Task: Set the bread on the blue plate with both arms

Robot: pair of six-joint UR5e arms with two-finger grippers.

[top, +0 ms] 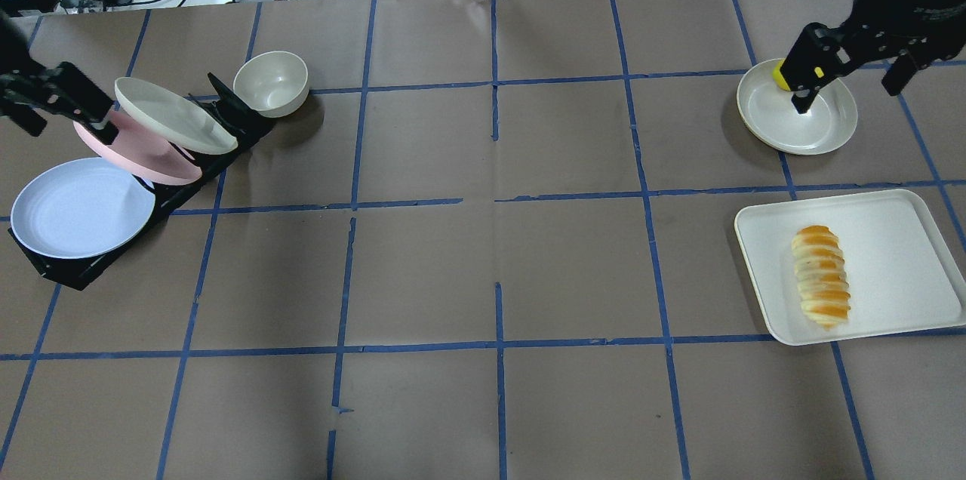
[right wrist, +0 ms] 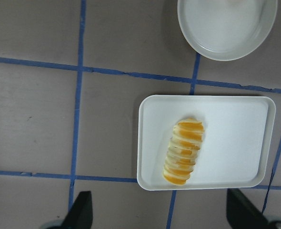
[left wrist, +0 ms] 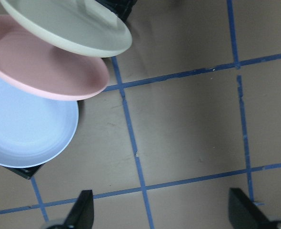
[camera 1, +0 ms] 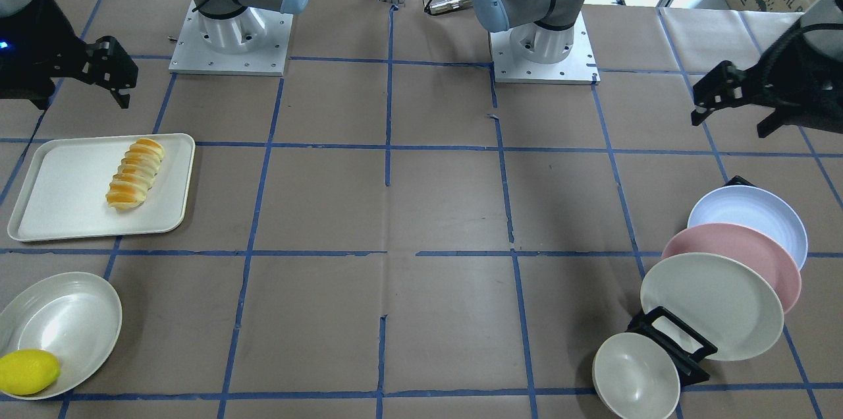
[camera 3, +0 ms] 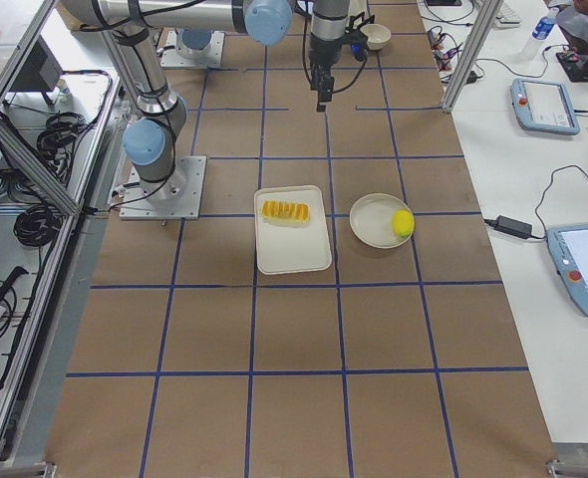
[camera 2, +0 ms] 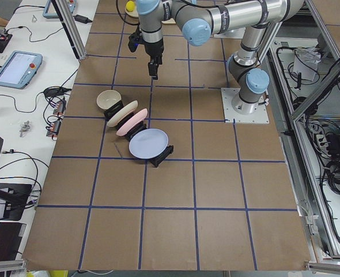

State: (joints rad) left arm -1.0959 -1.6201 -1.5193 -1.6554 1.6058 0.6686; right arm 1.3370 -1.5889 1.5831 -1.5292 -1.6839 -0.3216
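The bread (camera 1: 135, 173) lies on a white tray (camera 1: 59, 201); it also shows in the overhead view (top: 820, 276) and the right wrist view (right wrist: 184, 151). The blue plate (top: 79, 208) leans at the end of a black rack, also in the front view (camera 1: 751, 215) and the left wrist view (left wrist: 26, 129). My left gripper (top: 68, 129) hangs open and empty high above the rack, and shows in the front view (camera 1: 730, 124). My right gripper (top: 849, 91) hangs open and empty high above the tray, also in the front view (camera 1: 82, 103).
The rack also holds a pink plate (top: 136, 155), an off-white plate (top: 173, 118) and a bowl (top: 270, 81). A pale dish (camera 1: 66, 320) with a yellow lemon (camera 1: 27, 371) stands beside the tray. Blue tape lines grid the brown table.
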